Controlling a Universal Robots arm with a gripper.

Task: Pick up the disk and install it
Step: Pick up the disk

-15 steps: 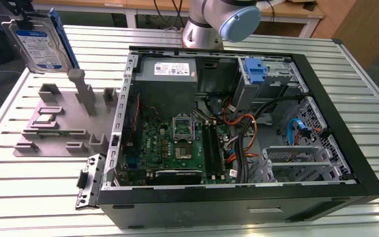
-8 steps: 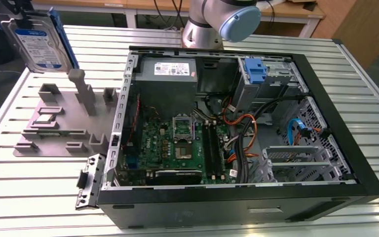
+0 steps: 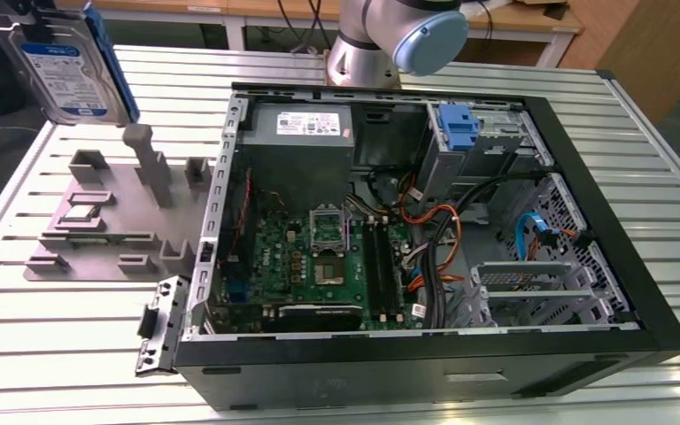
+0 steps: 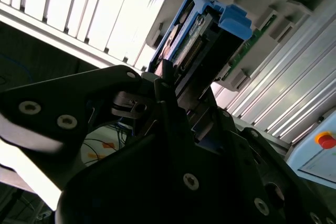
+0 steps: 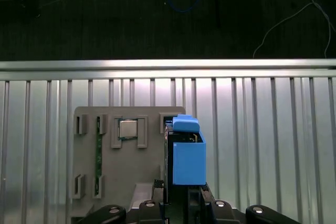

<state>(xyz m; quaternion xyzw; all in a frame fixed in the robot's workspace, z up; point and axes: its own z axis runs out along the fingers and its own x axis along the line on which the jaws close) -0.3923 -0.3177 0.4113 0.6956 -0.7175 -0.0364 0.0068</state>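
Note:
The disk (image 3: 63, 62), a silver drive with a white-and-blue label in a blue carrier, hangs upright in the air at the exterior view's upper left, above the grey fixture plate (image 3: 92, 221). In the first wrist view the disk (image 5: 186, 156) shows edge-on with its blue carrier end toward the camera, over the fixture plate (image 5: 121, 182). My gripper (image 5: 178, 200) is shut on the disk, one finger on each flat face. The second wrist view shows the same grip (image 4: 178, 87) on the disk (image 4: 194, 40).
An open computer case (image 3: 623, 266) lies on the slatted metal table, motherboard exposed. Its drive bay (image 3: 482, 133) at the far right holds a blue bracket (image 3: 459, 128). A grey box with a sticker (image 3: 298, 124) sits at the far left inside. The arm's base (image 3: 399, 35) stands behind the case.

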